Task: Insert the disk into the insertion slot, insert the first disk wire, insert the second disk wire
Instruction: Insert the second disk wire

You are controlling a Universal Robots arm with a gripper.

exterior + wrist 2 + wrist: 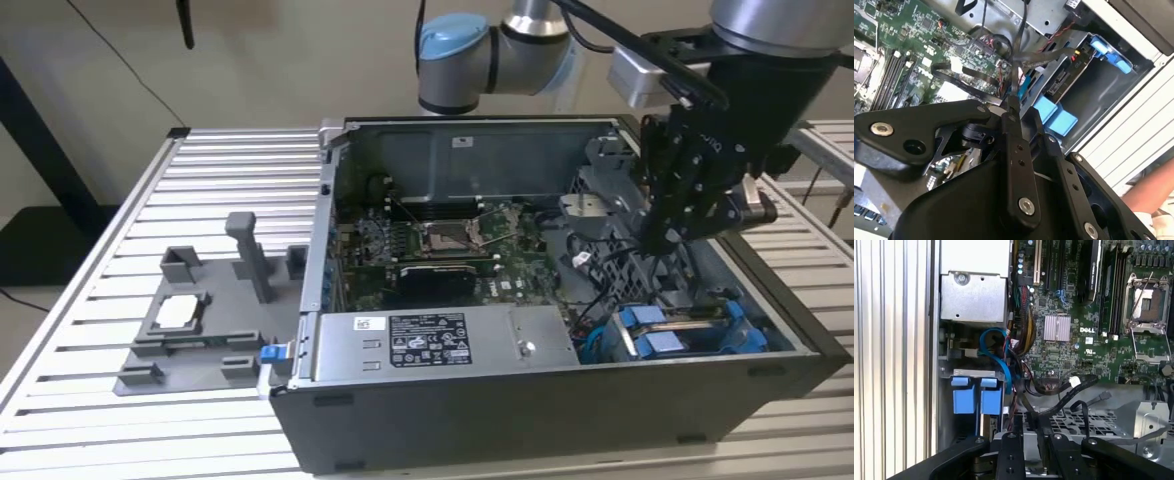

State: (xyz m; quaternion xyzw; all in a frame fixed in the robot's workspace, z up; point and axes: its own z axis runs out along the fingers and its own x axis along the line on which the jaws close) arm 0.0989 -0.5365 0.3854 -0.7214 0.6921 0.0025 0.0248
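Angled down into case (534,400), black wire (1016,65) between part-open fingers (1013,125), just beside disk (687,330); wire's plug end hidden.

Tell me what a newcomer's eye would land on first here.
The open computer case on the slatted table, its green motherboard laid bare, draws the eye first. Over its corner at the exterior view's right hangs the black gripper, part open around a thin black wire in the second wrist view. Just below it shine the bright blue tabs of the insertion slot.
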